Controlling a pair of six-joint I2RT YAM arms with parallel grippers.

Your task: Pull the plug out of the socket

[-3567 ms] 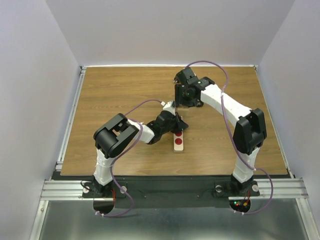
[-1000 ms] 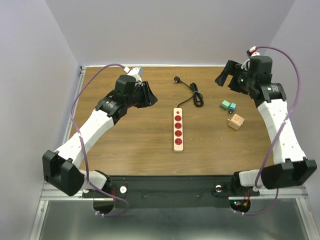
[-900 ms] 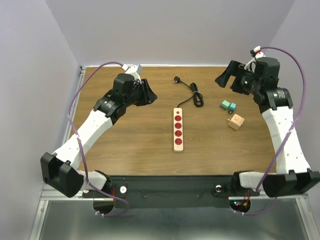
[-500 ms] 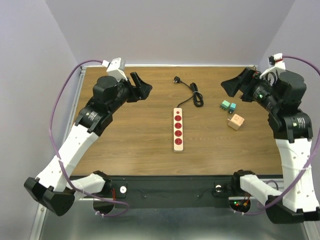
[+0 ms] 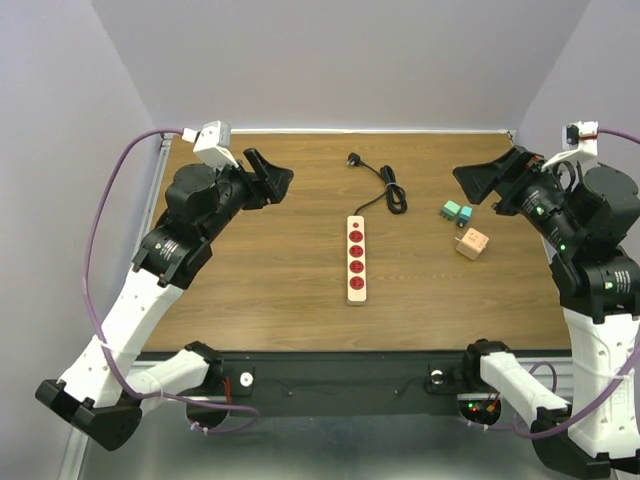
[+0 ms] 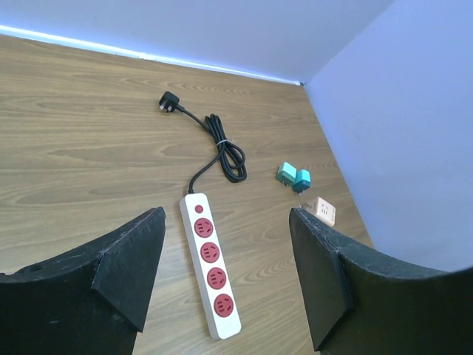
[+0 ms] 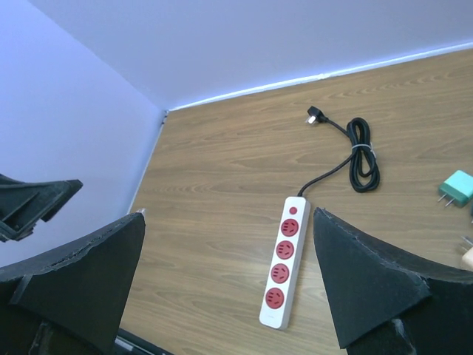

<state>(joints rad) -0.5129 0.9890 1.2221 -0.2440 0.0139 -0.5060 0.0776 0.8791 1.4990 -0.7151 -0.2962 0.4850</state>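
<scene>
The socket (image 5: pixel 357 258) is a beige strip with a row of red outlets, lying flat mid-table, and nothing is plugged into it (image 6: pixel 211 266) (image 7: pixel 281 261). Its black cord (image 5: pixel 392 195) coils behind it. Two teal plugs (image 5: pixel 458 211) and a beige cube plug (image 5: pixel 471 243) lie loose to its right; which one the task means I cannot tell. My left gripper (image 5: pixel 275 182) hangs open high over the far left with nothing between its fingers (image 6: pixel 228 214). High at the right, my right gripper (image 5: pixel 475 188) stands wide open and empty (image 7: pixel 229 216).
The cord's own plug (image 5: pixel 353 158) rests near the back edge. Purple walls close in the table on three sides, and a metal rail (image 5: pixel 140 240) runs along the left edge. The teal plugs (image 6: pixel 293 177) lie near the right wall.
Both arms have risen and swung outward, away from the middle of the table. The left jaws have spread wider. Nothing on the table has moved.
</scene>
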